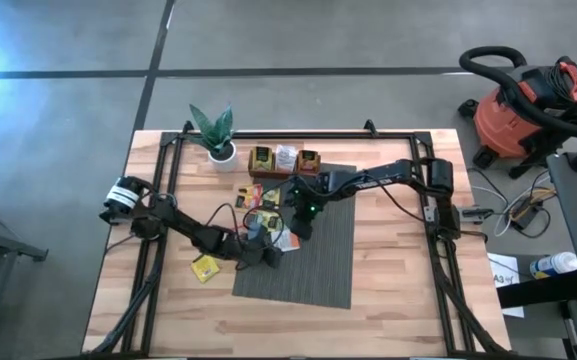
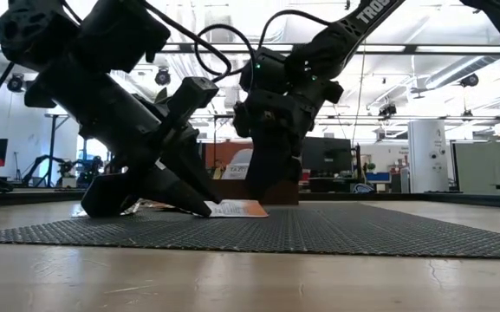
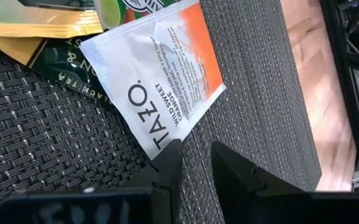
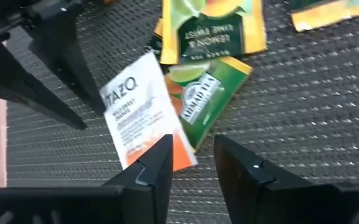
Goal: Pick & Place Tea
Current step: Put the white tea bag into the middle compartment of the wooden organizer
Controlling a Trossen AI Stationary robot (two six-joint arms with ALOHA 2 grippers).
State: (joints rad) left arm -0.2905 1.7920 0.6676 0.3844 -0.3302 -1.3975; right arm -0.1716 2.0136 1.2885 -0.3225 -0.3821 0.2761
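Two grippers meet over the upper left part of the grey mat (image 1: 303,250), where a small heap of tea sachets lies. From above, the left gripper (image 1: 265,252) and the right gripper (image 1: 302,228) hide only part of the heap, and a yellow sachet (image 1: 205,267) off the mat on the wooden table (image 1: 398,280) shows clearly too.

The wrist cameras give what the overhead cannot. A white sachet with an orange corner (image 3: 157,81) lies flat on the mat, creased, printed TAZO in dark letters, with a dark green sachet (image 3: 73,59) tucked partly under it. The left gripper's fingers stand a little apart at its edge, one tip touching the paper, not clamped on it. The right gripper's view shows the same white sachet (image 4: 143,112) overlapping a bright green one with a lime picture (image 4: 207,93); its fingers are parted above them, holding nothing.

At table level the white sachet (image 2: 237,208) lies flat beside the left fingertips.
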